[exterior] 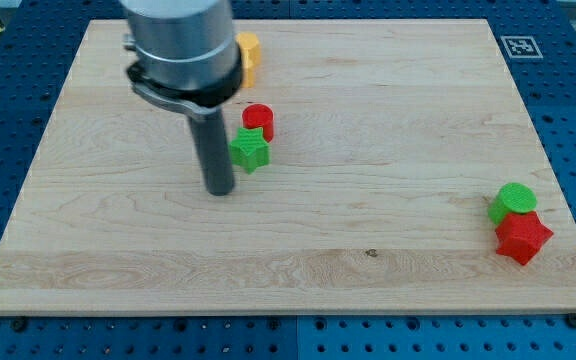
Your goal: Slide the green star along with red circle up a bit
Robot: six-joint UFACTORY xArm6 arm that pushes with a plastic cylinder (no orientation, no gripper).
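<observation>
The green star (251, 150) lies on the wooden board (368, 120), left of centre. The red circle (258, 120) sits just above it, touching or nearly touching. My tip (219, 190) rests on the board just left of and slightly below the green star, a small gap apart. The rod rises from it to the arm's grey body at the view's top left.
A yellow block (249, 55) lies at the view's top, partly hidden behind the arm's body. A green circle (513, 201) and a red star (523, 238) sit together at the view's lower right, near the board's edge.
</observation>
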